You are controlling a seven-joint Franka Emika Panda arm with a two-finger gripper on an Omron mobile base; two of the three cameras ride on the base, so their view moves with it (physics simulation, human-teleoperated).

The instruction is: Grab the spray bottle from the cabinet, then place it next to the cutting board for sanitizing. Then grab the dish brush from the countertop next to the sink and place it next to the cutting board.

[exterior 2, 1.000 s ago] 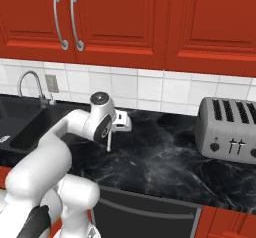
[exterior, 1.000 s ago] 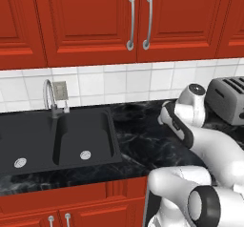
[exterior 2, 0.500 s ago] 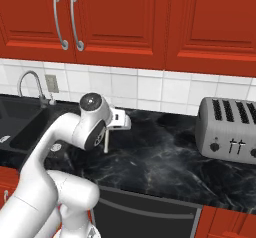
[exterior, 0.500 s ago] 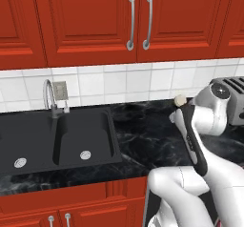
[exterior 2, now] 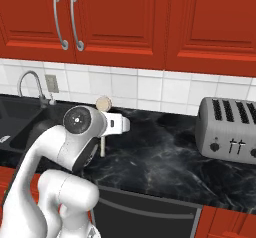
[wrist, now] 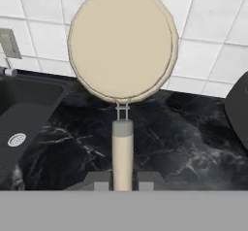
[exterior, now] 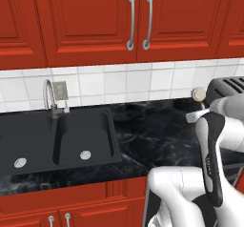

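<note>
Dish brush (wrist: 122, 55): round cream head, thin metal neck, pale cream handle. Held off the countertop (exterior 2: 165, 152), between sink (exterior: 57, 135) and toaster (exterior 2: 227, 127). Gripper (wrist: 122, 180) clamped on the handle's lower end, head toward the tiled wall.

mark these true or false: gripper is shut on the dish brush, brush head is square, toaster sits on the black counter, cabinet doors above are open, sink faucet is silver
1. The gripper is shut on the beige round-headed dish brush: true.
2. The brush head is square: false, it is round.
3. The silver four-slot toaster sits on the glossy black marble countertop: true.
4. The red wall cabinet doors are open: false, they are closed.
5. The black double-basin sink has a curved silver faucet: true.
</note>
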